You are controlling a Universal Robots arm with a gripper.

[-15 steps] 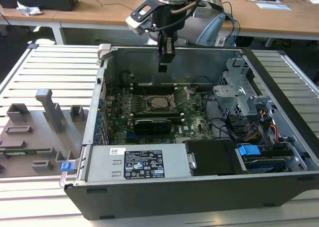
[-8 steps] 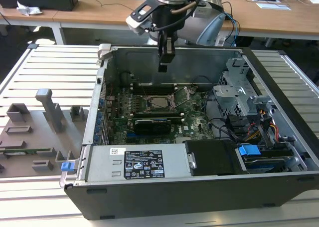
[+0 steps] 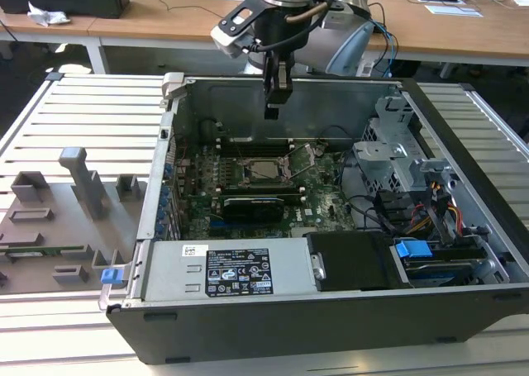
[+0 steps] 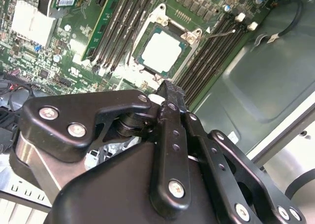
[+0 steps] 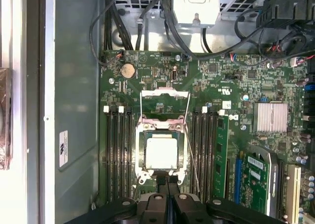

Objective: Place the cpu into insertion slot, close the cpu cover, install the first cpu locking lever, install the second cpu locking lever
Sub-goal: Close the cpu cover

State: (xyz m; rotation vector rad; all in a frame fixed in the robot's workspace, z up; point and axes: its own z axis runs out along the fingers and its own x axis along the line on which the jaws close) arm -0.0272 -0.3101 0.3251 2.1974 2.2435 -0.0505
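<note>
Already seated: cpu in the slot, cover up

Inside the open case (image 3: 331,326) on the slatted desk (image 3: 91,111), the cpu (image 5: 161,152) lies flat in the slot (image 5: 141,155). Its pale metal top faces up and the slot's silver rim frames it on every side. In the exterior view the same chip (image 3: 266,170) shows as a small grey square on the green board (image 3: 331,202).

The cover (image 5: 165,93) is not down on the cpu. It stands open at the slot's edge opposite the fingertips, and bare board shows through its square cut-out. A thin wire lever (image 5: 192,155) runs along one side of the slot, slanting away from it. Rows of black memory sockets (image 5: 120,150) flank the slot on both sides. A coin cell (image 5: 128,70) sits beyond the raised cover, and a ribbed silver heatsink (image 5: 269,118) lies well apart from the slot.

The end effector (image 5: 167,180) hangs above the slot's near edge, clear of the cpu and touching nothing. Its two black fingers are clenched together with nothing between them, which the second wrist view (image 4: 166,88) shows as well. In the exterior view it (image 3: 274,110) hovers over the slot, up at the height of the case's open top.

Well away from the slot, at the exterior view's left, grey fixtures (image 3: 74,194) stand on the desk.
</note>
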